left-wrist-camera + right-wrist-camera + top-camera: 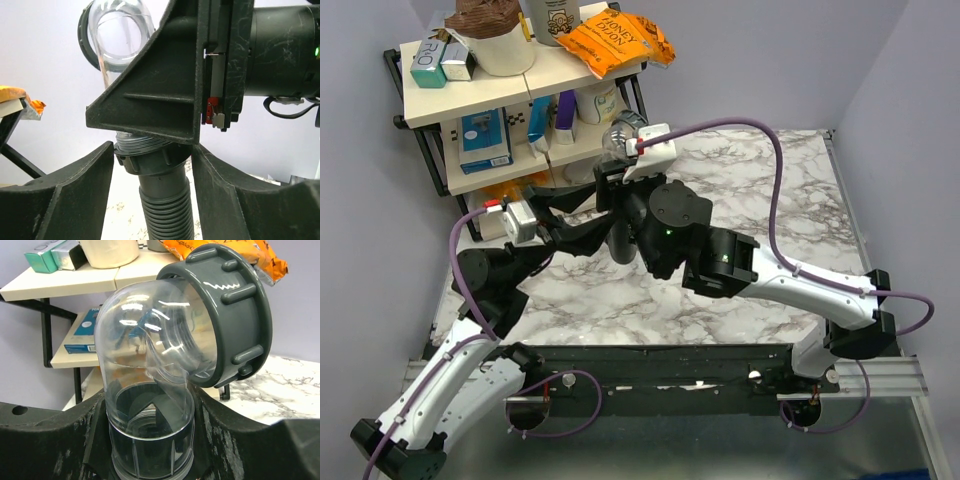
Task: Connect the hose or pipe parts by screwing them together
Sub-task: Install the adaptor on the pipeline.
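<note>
A clear elbow pipe (145,365) with a dark grey ring nut (235,305) on its wide mouth stands upright in my right gripper (149,410), which is shut on its lower barrel. Below it, the black ribbed hose (165,210) hangs down, its collar (150,162) sitting on the elbow's grey threads (142,141). My left gripper (152,150) has a finger against each side of that collar. From above, both grippers meet over the table's left middle, with the hose (620,243) under them and the elbow (622,135) on top.
A cream three-tier shelf (470,90) stands at the back left, just behind the elbow, with boxes, bottles and an orange snack bag (615,40) on it. The marble table (790,190) stretches to the right. Purple cables arc over both arms.
</note>
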Robot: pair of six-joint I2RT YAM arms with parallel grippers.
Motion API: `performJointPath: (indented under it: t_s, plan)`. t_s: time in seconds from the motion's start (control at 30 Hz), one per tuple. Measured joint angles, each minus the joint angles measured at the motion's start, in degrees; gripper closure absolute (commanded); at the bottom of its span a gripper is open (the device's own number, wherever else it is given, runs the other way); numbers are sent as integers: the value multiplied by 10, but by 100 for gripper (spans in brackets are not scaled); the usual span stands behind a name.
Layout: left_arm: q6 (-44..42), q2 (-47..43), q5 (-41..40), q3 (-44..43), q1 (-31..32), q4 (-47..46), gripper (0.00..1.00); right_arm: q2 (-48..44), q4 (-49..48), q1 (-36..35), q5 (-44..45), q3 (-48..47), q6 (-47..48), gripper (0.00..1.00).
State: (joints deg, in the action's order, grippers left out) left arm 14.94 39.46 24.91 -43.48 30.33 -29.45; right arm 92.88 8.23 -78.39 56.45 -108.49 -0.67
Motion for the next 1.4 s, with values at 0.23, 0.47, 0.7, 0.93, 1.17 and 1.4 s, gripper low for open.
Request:
performJointPath:
  t_s: [0.23,0.47,0.7,0.93,1.17,1.4]
  plan:
    - [38,-12,0,0,-4,19,1,-49,-65,-16,-29,81,54,99]
    - [115,-21,39,0,-6,42,1,-97,-110,-18,-85,137,82,99]
    - [202,-22,92,0,-6,20,1,-158,-150,-16,-198,208,68,99]
    - [265,-5,153,2,-6,-64,1,-188,-183,-10,-326,250,28,99]
    - [297,2,188,12,-6,-111,13,-189,-208,-10,-397,261,1,99]
    - [311,1,208,16,-6,-135,45,-189,-228,-9,-427,264,-7,99]
